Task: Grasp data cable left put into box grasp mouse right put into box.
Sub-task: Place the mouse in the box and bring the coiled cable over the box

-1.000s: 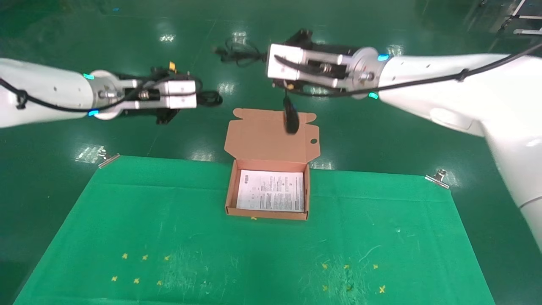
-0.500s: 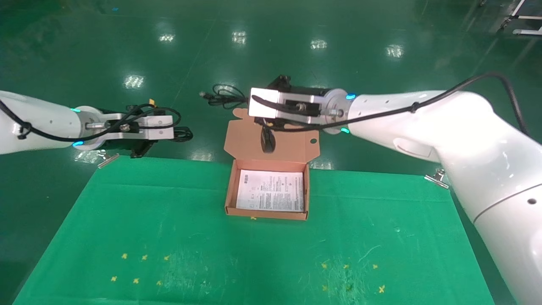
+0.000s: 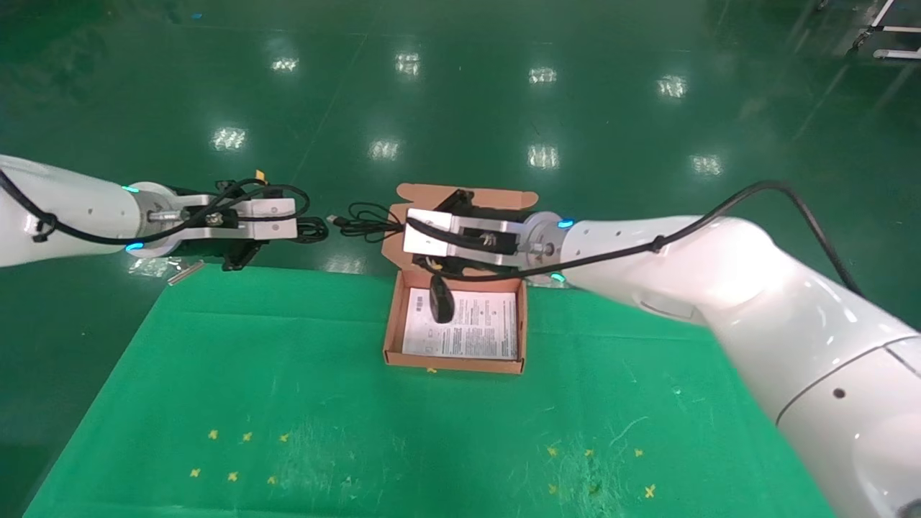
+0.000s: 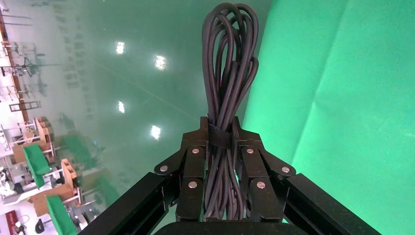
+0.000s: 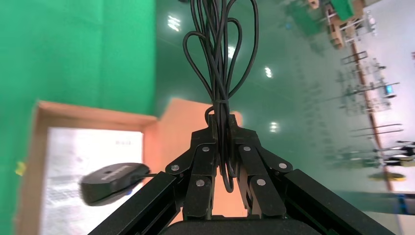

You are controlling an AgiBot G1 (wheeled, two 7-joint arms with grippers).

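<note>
The left hand [image 3: 306, 229] hangs off the far left corner of the green tabletop [image 3: 216, 360], its fingers [image 4: 193, 169] pinching a banded black cable bundle [image 4: 227, 88] that juts straight out beyond the fingertips. To its right, the right hand [image 3: 392, 230] sits above the far wall of the open box [image 3: 392, 327], fingers [image 5: 200, 171] clamped on the looped cord [image 5: 220, 58] of the mouse [image 3: 441, 299]. The cord loops stick out past the hand toward the left hand. The mouse dangles below the hand, over the white sheet [image 3: 478, 327] lining the box bottom; contact with the sheet cannot be told.
</note>
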